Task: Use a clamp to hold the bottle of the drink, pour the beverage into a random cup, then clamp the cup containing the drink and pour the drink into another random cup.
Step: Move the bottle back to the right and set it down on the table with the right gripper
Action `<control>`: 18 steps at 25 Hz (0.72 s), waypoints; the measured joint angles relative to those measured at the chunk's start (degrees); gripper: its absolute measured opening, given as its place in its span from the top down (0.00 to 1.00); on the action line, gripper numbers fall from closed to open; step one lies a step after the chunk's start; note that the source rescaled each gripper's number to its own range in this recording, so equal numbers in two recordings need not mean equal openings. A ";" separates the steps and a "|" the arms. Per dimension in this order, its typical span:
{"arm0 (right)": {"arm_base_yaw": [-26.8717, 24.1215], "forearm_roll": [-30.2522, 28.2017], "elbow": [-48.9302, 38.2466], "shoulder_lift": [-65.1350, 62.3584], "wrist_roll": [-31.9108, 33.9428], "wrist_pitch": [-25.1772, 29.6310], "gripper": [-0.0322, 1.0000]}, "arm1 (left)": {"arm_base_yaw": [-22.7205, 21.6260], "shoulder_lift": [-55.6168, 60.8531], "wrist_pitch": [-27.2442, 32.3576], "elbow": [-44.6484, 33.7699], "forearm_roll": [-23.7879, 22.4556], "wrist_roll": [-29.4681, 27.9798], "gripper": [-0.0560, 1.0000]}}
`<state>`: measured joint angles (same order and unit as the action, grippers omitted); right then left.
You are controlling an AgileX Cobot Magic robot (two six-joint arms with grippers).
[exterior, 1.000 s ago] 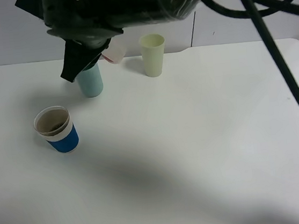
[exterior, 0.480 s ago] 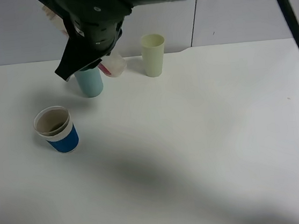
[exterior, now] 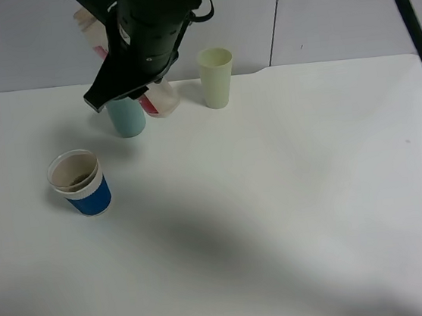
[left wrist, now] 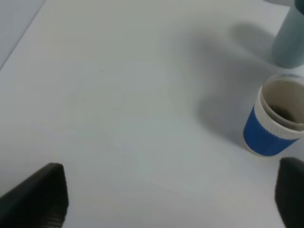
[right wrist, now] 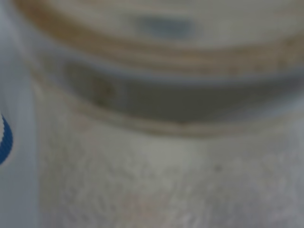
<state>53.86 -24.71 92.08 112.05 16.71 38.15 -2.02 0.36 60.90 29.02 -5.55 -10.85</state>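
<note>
The black clamp, my right gripper [exterior: 135,84], hangs over the back left of the table, shut on the whitish bottle [exterior: 160,97] with the pink-red label. The bottle shows under the arm, between the teal cup and the pale green cup, and fills the right wrist view [right wrist: 161,156] as a blur. The blue-sleeved cup [exterior: 84,186] stands front left with a little dark brown beverage [exterior: 78,177] in it. It also shows in the left wrist view [left wrist: 270,128]. My left gripper [left wrist: 166,202] is open and empty above bare table, to one side of that cup.
A teal cup [exterior: 126,116] stands partly behind the black arm and shows in the left wrist view [left wrist: 290,38]. A pale green cup [exterior: 216,77] stands at the back. A thick black cable [exterior: 411,36] crosses the upper right. The white table [exterior: 293,209] stretches to the front and right.
The black arm has shifted slightly right and down with the bottle. The bottle has come lower beside the teal cup and shows more of its label. The cups have not moved.
</note>
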 joint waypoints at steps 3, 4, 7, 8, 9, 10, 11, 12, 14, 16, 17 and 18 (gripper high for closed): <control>-1.21 2.27 -4.94 -1.01 -1.33 -5.33 0.96 | 0.00 0.00 0.00 0.00 0.00 0.00 0.36; -1.58 3.08 -6.62 -1.60 -2.03 -7.14 0.96 | 0.00 0.00 0.00 0.00 0.00 0.00 0.36; -2.44 4.95 -12.92 -3.32 -3.58 -14.25 0.96 | 0.00 0.00 0.00 0.00 0.00 0.00 0.36; -2.83 5.62 -14.63 -3.97 -4.00 -17.14 0.96 | 0.00 0.00 0.00 0.00 0.00 0.00 0.36; -3.22 6.32 -16.57 -4.53 -4.27 -19.86 0.96 | 0.00 0.00 0.00 0.00 0.00 0.00 0.36; -3.58 7.20 -18.24 -4.92 -4.79 -22.19 0.96 | 0.00 0.00 0.00 0.00 0.00 0.00 0.36; -4.02 7.99 -19.49 -5.34 -5.56 -23.77 0.96 | 0.00 0.00 0.00 0.00 0.00 0.00 0.36; -4.47 8.92 -20.85 -5.78 -6.21 -25.13 0.96 | 0.00 0.00 0.00 0.00 0.00 0.00 0.36; -5.19 10.20 -23.39 -6.53 -8.07 -26.65 0.96 | 0.00 0.00 0.00 0.00 0.00 0.00 0.36; -5.95 11.05 -25.76 -7.37 -9.20 -28.29 0.96 | 0.00 0.00 0.00 0.00 0.00 0.00 0.36; -6.27 11.48 -26.88 -7.81 -9.37 -29.14 0.96 | 0.00 0.00 0.00 0.00 0.00 0.00 0.36; -6.68 11.91 -28.26 -8.23 -9.59 -30.40 0.96 | 0.00 0.00 0.00 0.00 0.00 0.00 0.36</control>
<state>47.18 -12.80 63.82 103.82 7.12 7.75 -2.02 0.36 60.90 29.02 -5.55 -10.85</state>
